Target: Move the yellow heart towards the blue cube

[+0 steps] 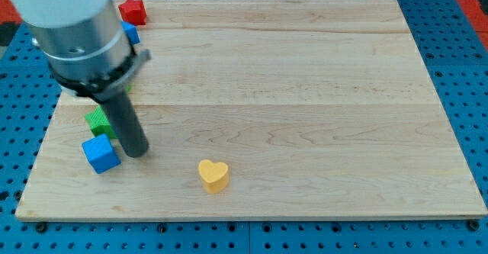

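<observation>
The yellow heart lies on the wooden board near the view's bottom, left of centre. The blue cube sits at the view's lower left. My tip is on the board just right of the blue cube, close to it, and well to the left of the yellow heart. The rod rises from there up into the grey arm body at the view's top left.
A green block sits just above the blue cube, partly behind the rod. A red block lies at the board's top left corner. Another blue block shows below it, mostly hidden by the arm.
</observation>
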Robot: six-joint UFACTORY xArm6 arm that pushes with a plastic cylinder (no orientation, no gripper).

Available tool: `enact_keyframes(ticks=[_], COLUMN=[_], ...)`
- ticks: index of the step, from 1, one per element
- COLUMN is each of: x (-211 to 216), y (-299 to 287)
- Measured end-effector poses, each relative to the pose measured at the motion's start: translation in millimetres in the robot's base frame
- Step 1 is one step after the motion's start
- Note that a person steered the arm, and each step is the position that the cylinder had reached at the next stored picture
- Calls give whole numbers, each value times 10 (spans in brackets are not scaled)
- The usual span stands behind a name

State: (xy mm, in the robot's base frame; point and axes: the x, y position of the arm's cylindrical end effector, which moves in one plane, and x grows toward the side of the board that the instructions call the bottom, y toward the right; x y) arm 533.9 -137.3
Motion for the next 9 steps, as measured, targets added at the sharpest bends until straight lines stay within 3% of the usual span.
enact_keyframes(ticks=[1,3,5,7,9], x=[190,287,303,127,-166], y=[33,-643,-659,393,845])
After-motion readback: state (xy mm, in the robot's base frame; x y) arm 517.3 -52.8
